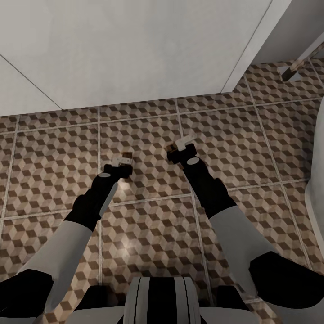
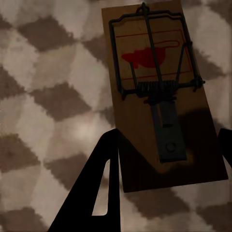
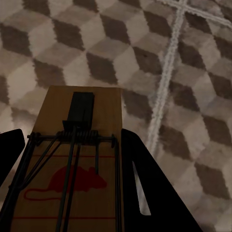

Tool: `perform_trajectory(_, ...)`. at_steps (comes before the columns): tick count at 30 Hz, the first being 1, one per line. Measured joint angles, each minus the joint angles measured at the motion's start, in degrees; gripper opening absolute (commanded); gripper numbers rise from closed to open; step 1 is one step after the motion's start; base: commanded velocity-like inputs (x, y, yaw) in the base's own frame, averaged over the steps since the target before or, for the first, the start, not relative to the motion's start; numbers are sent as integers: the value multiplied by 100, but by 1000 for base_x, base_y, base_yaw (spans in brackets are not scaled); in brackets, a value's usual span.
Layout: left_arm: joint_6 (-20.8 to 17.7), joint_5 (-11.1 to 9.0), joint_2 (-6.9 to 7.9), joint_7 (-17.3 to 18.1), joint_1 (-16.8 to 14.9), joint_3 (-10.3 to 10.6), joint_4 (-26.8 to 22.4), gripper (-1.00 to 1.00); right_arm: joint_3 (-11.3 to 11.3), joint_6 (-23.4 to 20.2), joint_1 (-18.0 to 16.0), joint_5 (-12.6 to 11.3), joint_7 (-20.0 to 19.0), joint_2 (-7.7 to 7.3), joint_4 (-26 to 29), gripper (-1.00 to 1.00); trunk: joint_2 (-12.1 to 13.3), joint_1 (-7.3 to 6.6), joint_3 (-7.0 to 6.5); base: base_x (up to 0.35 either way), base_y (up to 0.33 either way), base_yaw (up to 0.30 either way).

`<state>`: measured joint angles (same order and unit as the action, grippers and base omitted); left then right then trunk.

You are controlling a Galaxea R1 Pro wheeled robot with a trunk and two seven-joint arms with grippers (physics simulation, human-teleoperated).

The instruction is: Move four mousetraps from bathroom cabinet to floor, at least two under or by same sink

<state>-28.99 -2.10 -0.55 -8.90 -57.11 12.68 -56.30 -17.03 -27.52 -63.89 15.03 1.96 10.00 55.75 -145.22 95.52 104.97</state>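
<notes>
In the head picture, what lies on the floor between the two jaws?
Only bare patterned floor with one grout line, as the head view shows. Each gripper, left and right, holds its own mousetrap.

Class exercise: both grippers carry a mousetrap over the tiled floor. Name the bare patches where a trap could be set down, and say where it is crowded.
Bare bathroom floor runs from the grippers to the white wall, and leftward. Crowded: the right edge by a white fixture, and near the trunk. The left gripper and right gripper each hold a mousetrap.

2 wooden mousetraps [image 2: 164, 96] [image 3: 77, 169], red mouse print, each clamped in a pincer above cube-tiled floor [image 1: 148, 216].
</notes>
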Motion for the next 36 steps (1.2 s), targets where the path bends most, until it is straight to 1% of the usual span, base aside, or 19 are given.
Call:
perform_trajectory(5, -4, -3, 0, 13, 0, 0, -75, -100, 1, 4, -68, 3, 2, 0, -306, -100, 0, 0, 0, 0, 0, 0)
perform_trajectory(8, -6, -8, 0, 15, 0, 0, -60, -100, 1, 44, -326, 3, 7, 0, -707, -100, 0, 0, 0, 0, 0, 0)
perform_trajectory(10, -7, -10, 0, 15, 0, 0, -53, -100, 7, 226, -588, 1, 9, 0, -1124, -100, 0, 0, 0, 0, 0, 0)
perform_trajectory(11, -7, -10, 0, 15, 0, 0, -52, -100, 8, 291, -654, -2, 11, 0, -1243, -100, 0, 0, 0, 0, 0, 0)
perform_trajectory(13, -7, -11, 0, 15, 0, 0, -47, -100, 12, 518, -868, -11, 16, 0, -1690, -100, 0, 0, 0, 0, 0, 0)
perform_trajectory(17, -11, -11, 0, 15, 0, 0, -37, -100, 14, 680, -1055, -18, 23, 0, -2118, -100, 0, 0, 0, 0, 0, 0)
perform_trajectory(25, -16, -7, 1, 20, 0, 8, -67, -100, 14, 738, -1105, -28, 27, 0, -2250, -100, 0, 0, 0, 0, 0, 0)
perform_trajectory(31, -24, -11, 15, 24, 0, 20, -115, -100, 28, 1043, -1106, -43, 21, 0, -2279, -100, 0, 0, 0, 0, 0, 0)
perform_trajectory(36, -31, -12, 17, 24, 0, 26, -112, -100, 35, 1159, -1107, -48, 18, 0, -2321, -100, 0, -1, 0, 101, 0, 0)
